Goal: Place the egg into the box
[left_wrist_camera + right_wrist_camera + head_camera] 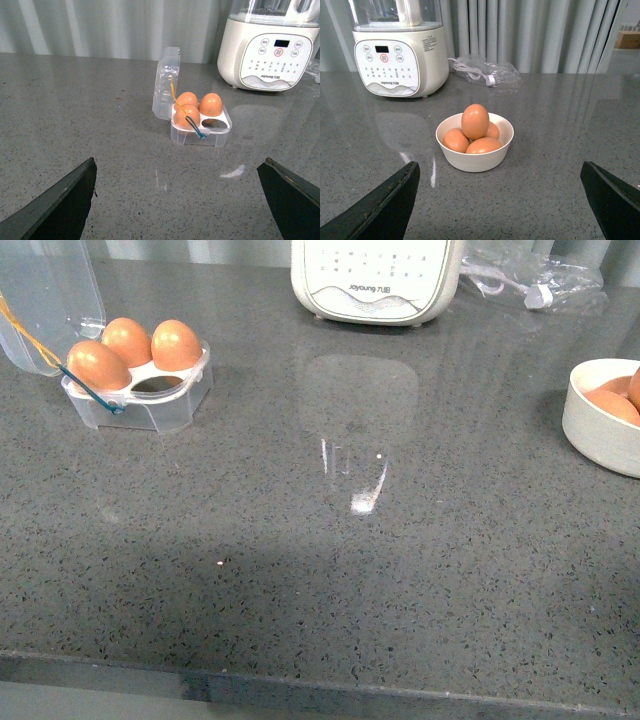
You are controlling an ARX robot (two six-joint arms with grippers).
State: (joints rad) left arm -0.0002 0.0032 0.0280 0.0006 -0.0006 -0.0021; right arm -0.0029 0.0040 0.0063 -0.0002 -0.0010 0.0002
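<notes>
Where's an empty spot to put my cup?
The counter is bare in the middle, between the egg box and the white bowl, down to its front edge. It's crowded at the back by the blender and bag.

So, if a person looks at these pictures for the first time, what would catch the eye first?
Probably the three brown eggs in the clear box at the left, its lid open and one cell empty. More eggs are heaped in a white bowl at the right edge, and a white appliance stands at the back.
</notes>
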